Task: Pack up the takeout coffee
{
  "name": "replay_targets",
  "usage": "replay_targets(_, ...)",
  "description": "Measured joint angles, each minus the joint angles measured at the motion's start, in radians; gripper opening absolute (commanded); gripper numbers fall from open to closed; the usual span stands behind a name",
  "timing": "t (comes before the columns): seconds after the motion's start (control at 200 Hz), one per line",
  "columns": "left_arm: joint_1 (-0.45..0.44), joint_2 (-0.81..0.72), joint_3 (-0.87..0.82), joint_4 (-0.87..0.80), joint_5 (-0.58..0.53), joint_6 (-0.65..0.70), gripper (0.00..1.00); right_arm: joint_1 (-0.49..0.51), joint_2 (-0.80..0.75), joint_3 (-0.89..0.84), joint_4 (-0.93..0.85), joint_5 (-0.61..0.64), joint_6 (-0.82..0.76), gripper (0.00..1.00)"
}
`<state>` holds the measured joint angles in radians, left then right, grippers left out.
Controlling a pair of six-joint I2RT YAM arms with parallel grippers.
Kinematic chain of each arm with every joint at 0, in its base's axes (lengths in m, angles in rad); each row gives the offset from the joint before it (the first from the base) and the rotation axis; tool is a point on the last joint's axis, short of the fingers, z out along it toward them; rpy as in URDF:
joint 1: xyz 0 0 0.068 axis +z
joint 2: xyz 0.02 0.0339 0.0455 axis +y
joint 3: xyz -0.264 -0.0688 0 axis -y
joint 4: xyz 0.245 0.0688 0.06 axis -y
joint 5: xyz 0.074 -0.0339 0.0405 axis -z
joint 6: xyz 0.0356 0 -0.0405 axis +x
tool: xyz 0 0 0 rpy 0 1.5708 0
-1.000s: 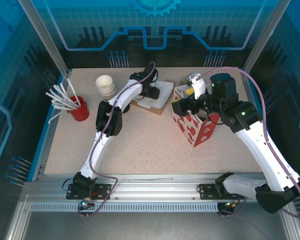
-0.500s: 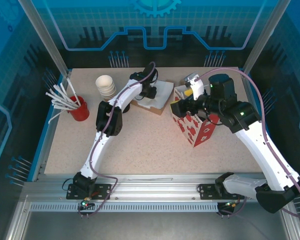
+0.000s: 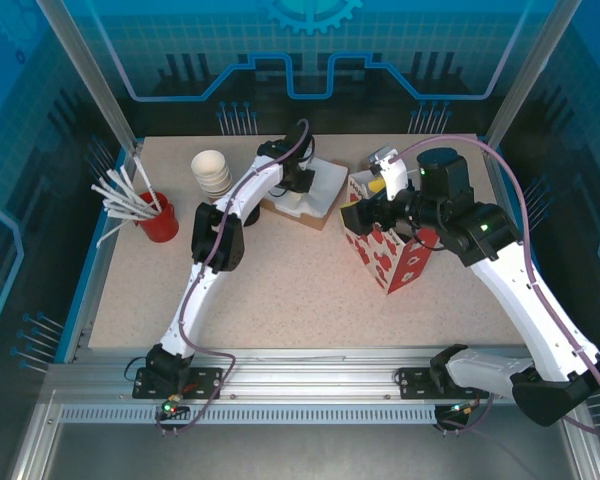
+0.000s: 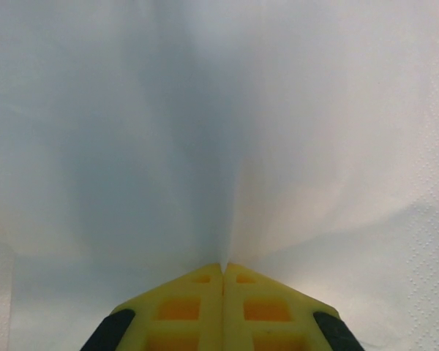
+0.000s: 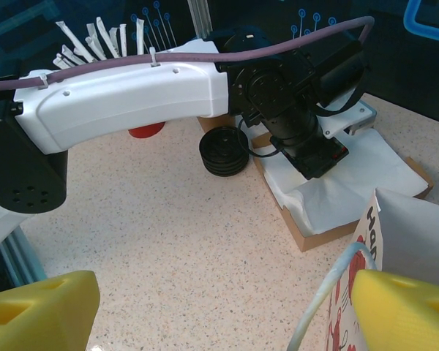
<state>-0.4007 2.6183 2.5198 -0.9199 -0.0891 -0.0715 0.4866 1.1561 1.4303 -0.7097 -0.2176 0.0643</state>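
Can't tell where the coffee cup itself sits, tbh. Closest to the job: seeing a red-and-white paper bag (image 3: pixel 390 250) standing toward the right of the surface (image 3: pixel 280 290), with the right end effector (image 3: pixel 372 200) parked at its top edge, spread wide. Also catching a pale string handle (image 5: pixel 329 292) looping up next to one yellow finger (image 5: pixel 402 307) in the right wrist view. Moving left, got the left end effector (image 4: pixel 223 269) pinched fully together on a white napkin (image 4: pixel 314 146), down over a cardboard box (image 5: pixel 300 238) lined with more of the same paper. Just beside that box, spotting a stack of black lids (image 5: pixel 223 151). Further left, seeing a stack of white cups (image 3: pixel 212 172) and a red cup (image 3: pixel 160 220) stuffed with wrapped straws (image 3: pixel 120 195).
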Motion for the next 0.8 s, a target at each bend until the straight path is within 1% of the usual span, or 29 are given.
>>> replay_targets(0.185,0.008,-0.064,-0.005,0.002,0.0,-0.001,0.0,0.008,0.0,0.005,-0.01,0.007,0.0,0.91)
replay_targets(0.41,0.026,-0.259,-0.091,0.051,0.0,-0.008,0.0,0.013,0.0,0.021,-0.023,0.021,0.0,0.91)
replay_targets(0.54,0.034,-0.333,-0.138,0.087,0.015,-0.014,0.0,0.013,0.0,0.024,-0.024,0.026,0.0,0.91)
replay_targets(0.665,0.041,-0.386,-0.208,0.11,0.032,-0.031,0.0,0.013,0.003,0.043,-0.03,0.033,0.004,0.91)
replay_targets(0.8,0.044,-0.491,-0.352,0.15,0.042,-0.054,0.0,0.013,0.011,0.089,-0.029,0.051,0.024,0.91)
